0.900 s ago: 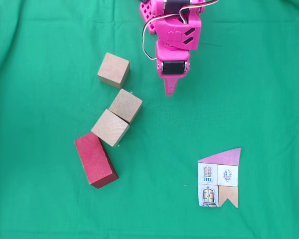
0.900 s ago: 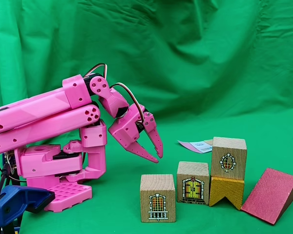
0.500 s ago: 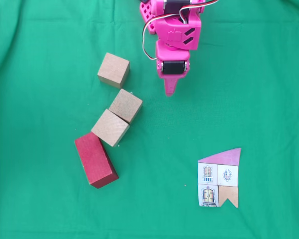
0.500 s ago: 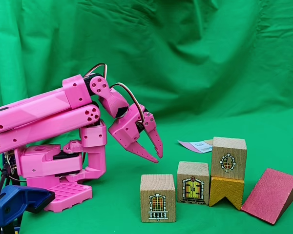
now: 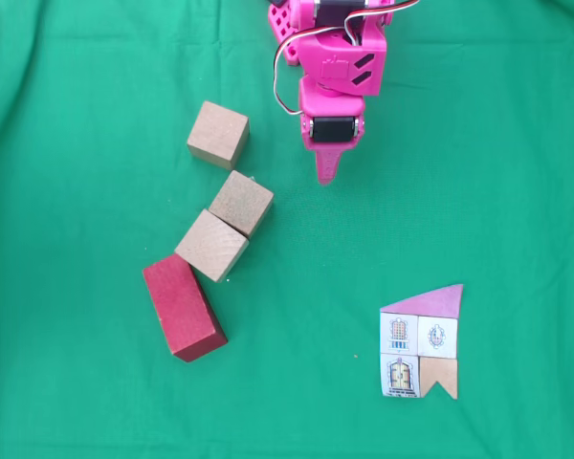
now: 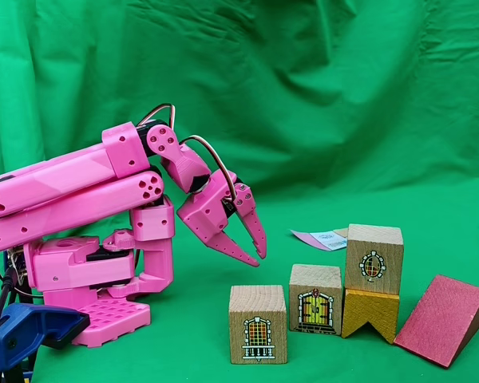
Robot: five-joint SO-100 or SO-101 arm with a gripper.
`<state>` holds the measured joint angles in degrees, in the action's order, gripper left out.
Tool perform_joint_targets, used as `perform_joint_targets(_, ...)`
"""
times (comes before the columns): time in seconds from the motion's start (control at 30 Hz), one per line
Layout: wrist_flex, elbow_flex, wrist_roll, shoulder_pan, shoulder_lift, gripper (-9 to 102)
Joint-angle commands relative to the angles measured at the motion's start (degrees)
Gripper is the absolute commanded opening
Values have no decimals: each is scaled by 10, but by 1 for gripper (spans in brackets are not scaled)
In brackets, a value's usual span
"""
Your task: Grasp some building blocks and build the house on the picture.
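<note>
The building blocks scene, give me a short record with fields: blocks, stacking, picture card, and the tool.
surface: green cloth
cubes: three tan cubes; window cube, door cube, round-window cube
stacking: the round-window cube sits on a yellow notched block; the others rest on the cloth
red block: dark-red wedge, far right in the side fixed view, beside the stack
picture card: house card, flat on the cloth, apart from the blocks
tool: pink tool, held above the cloth, holding nothing, touching no block
</note>
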<state>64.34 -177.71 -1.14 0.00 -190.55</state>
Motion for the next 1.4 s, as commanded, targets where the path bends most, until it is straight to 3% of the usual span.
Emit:
perform_joint_targets(0.0,-7,3,4,1,-12,0)
perform_joint_targets(1.13,-4,13,-5,3,-12,0)
perform_joint_targets(1.37,-1,124,-60,3,16,0)
